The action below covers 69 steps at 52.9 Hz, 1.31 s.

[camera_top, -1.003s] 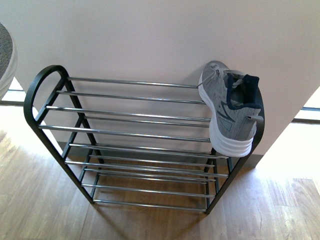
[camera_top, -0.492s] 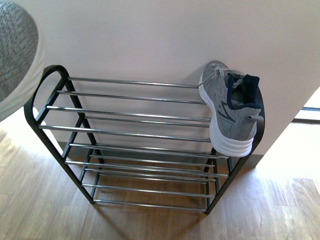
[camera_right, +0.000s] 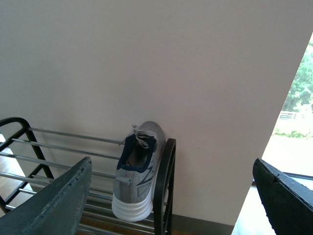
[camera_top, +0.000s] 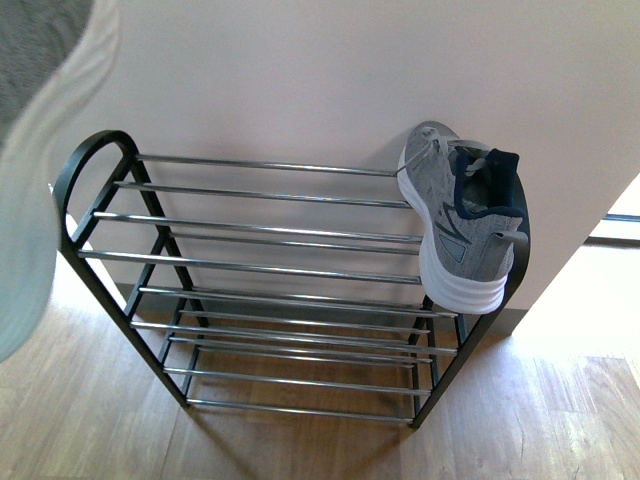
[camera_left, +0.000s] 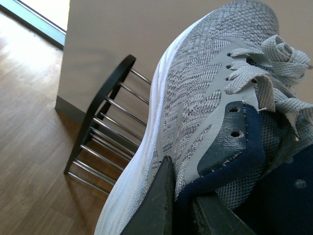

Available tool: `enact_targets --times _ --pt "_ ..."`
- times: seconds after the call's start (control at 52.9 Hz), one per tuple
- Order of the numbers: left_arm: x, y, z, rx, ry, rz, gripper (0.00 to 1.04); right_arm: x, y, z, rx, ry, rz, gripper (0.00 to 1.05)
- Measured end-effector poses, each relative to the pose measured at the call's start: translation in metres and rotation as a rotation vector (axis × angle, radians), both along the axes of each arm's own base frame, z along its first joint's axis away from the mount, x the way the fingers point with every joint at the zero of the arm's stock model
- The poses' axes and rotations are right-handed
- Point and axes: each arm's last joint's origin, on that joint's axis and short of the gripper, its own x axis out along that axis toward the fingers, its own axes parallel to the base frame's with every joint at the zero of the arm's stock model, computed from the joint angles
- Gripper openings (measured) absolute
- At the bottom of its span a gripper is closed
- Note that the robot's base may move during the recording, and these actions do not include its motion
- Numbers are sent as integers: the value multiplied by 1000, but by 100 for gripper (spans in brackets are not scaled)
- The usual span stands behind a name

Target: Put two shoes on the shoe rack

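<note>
One grey sneaker [camera_top: 463,218] rests on the top tier at the right end of the shoe rack [camera_top: 260,232], toe toward the wall; the right wrist view shows that sneaker [camera_right: 134,169] too. A second grey sneaker [camera_left: 195,112] fills the left wrist view, and my left gripper [camera_left: 178,208] is shut on its navy collar. In the front view that held sneaker [camera_top: 40,150] looms blurred at the left edge, near the rack's left end. My right gripper [camera_right: 176,196] is open and empty, held back from the rack's right end.
The rack stands against a pale wall [camera_top: 300,80] on a wooden floor [camera_top: 90,420]. Its chrome bars [camera_top: 250,265] left of the placed sneaker are bare. A bright floor-level opening [camera_top: 620,225] shows at the right.
The held sneaker has come further into the front view from the left edge, now larger and reaching lower. The sneaker on the rack has not moved.
</note>
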Motion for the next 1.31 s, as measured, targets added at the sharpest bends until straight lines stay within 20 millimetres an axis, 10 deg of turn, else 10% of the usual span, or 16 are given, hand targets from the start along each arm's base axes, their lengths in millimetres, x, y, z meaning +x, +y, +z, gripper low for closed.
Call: enact_targets --times 1.305 --pt "162 -107 -110 -160 236 -228 2 0 0 0 0 0 0 96"
